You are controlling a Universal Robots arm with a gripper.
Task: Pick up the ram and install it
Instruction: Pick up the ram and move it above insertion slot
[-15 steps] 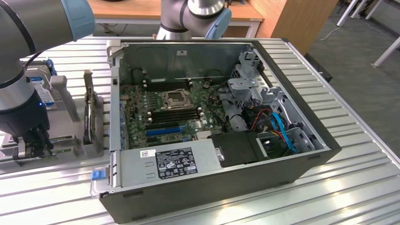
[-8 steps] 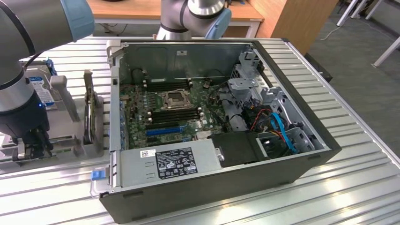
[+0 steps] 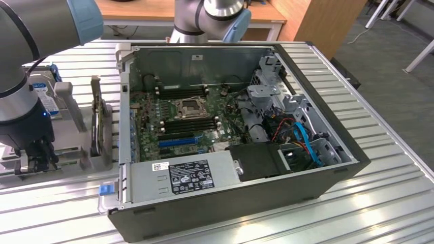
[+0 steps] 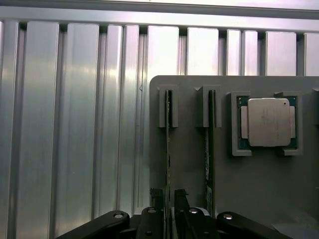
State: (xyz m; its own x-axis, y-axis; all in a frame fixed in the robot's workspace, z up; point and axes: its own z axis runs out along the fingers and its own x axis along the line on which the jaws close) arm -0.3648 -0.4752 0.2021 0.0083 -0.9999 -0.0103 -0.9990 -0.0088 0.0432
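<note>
Gripper [image 4: 168, 200] is set low over the grey holder tray [image 4: 190, 159], which rests on the slatted aluminium table [image 4: 75, 129], to the exterior view's left of the open computer case [image 3: 237, 203]. The ram [image 4: 168, 144] is seen edge-on, standing upright in one slot of the tray. A second stick [image 4: 210, 149] stands in the slot beside it, and a square silver processor chip [image 4: 268, 122] lies in its own pocket further along.

Fingers [image 4: 155, 199] are spread, one on each side of the ram's near end, with the stick between them. No clamp is made out, so the jaws are judged released: the stick is bracketed, not gripped. Whether either pad touches the board cannot be told.

Progress: early. The gripper is judged aligned on the ram, which is not yet lifted from its slot. In the case the motherboard [image 3: 183, 117] is exposed, and the long black memory slots [image 3: 182, 92] appear unoccupied — nothing is seated there as far as can be seen. Lifting, carrying and seating are all left.
</note>
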